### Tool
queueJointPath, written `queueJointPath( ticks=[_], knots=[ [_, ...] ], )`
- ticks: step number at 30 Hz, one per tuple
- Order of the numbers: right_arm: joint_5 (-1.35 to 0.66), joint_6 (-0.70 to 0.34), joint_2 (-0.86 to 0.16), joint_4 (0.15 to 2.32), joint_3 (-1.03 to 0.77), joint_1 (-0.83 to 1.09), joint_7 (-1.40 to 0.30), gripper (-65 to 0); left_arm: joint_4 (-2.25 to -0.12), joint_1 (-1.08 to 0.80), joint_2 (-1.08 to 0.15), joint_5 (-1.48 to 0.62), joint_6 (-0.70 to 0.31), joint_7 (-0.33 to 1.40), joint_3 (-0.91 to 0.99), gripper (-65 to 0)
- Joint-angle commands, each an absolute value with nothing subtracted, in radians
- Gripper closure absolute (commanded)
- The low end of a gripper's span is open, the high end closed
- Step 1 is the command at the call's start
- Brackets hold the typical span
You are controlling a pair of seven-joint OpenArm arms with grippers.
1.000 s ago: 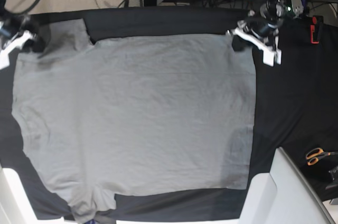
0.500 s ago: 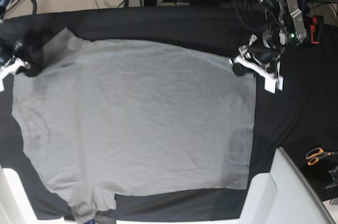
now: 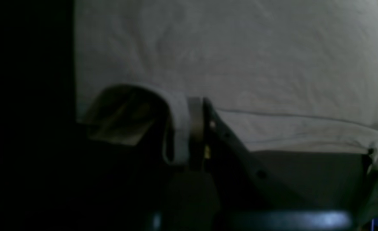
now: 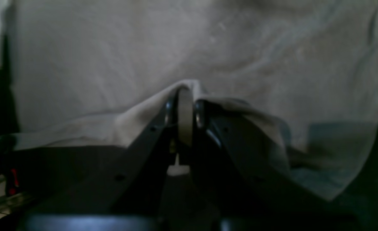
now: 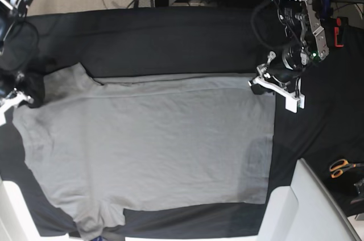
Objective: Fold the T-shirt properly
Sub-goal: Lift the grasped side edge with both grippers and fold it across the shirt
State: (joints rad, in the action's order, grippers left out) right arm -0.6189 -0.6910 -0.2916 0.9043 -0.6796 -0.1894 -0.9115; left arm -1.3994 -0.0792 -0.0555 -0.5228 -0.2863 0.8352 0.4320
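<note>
Since a second ago we have pulled the far edge of the shirt (image 5: 153, 144) toward the near side, baring more of the black-covered desk (image 5: 170, 42) behind it. It lies spread across the desk, the fold only begun; halving, sleeves and squaring are left, we judge. Our left pincer (image 5: 263, 80) is clenched on the shirt's far corner, our right pincer (image 5: 21, 98) clenched on the other far corner beside the sleeve.

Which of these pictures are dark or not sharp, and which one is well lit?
Left wrist view: very dark, left side nearly black, T-shirt soft and blurred. Right wrist view: dim, pincer in shadow, cloth soft. Base view: evenly lit, sharp, with soft shadows on the T-shirt.
</note>
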Motion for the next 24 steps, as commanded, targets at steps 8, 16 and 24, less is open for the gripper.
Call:
queueJointPath(
  ticks=[8, 16, 24],
  knots=[
    [-0.57, -0.698, -0.314, 0.82, -0.682, -0.291, -0.788, -0.5, -1.383, 0.012, -0.067, -0.533, -0.286, 0.817, 0.432, 0.0],
    [-0.501, -0.698, -0.314, 0.82, -0.641, -0.344, -0.754, -0.5, -1.294, 0.071, -0.105, -0.532, -0.286, 0.816, 0.424, 0.0],
    [-0.499, -0.698, -0.314, 0.803, -0.591, -0.383, -0.713, -0.3, -1.253, 0.136, -0.119, -0.506, -0.286, 0.816, 0.424, 0.0]
  ],
)
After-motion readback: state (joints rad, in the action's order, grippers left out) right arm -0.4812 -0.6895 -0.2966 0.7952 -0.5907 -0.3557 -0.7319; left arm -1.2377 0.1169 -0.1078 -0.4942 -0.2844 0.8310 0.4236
